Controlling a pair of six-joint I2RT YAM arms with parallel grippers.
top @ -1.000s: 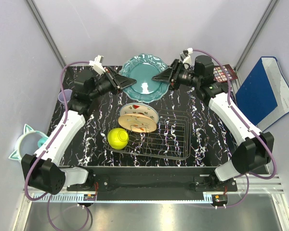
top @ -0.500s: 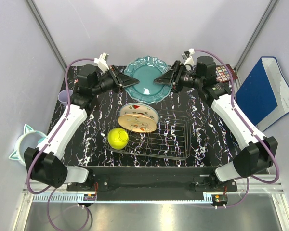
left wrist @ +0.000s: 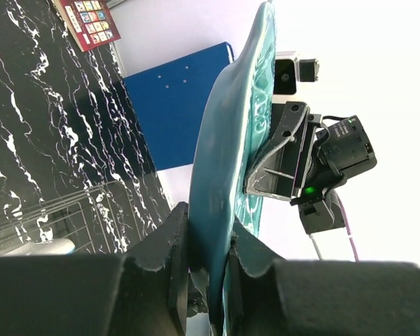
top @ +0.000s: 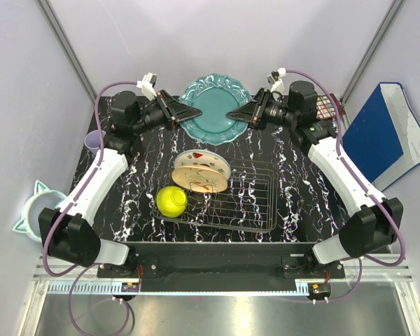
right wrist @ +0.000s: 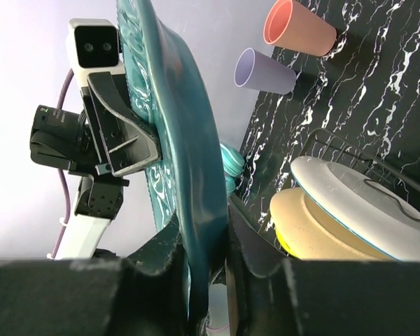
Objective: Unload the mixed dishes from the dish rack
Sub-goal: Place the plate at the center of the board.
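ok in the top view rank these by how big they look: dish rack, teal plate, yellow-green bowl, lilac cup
1. dish rack
2. teal plate, held off the table and so nearer the camera, which may make it look larger
3. yellow-green bowl
4. lilac cup
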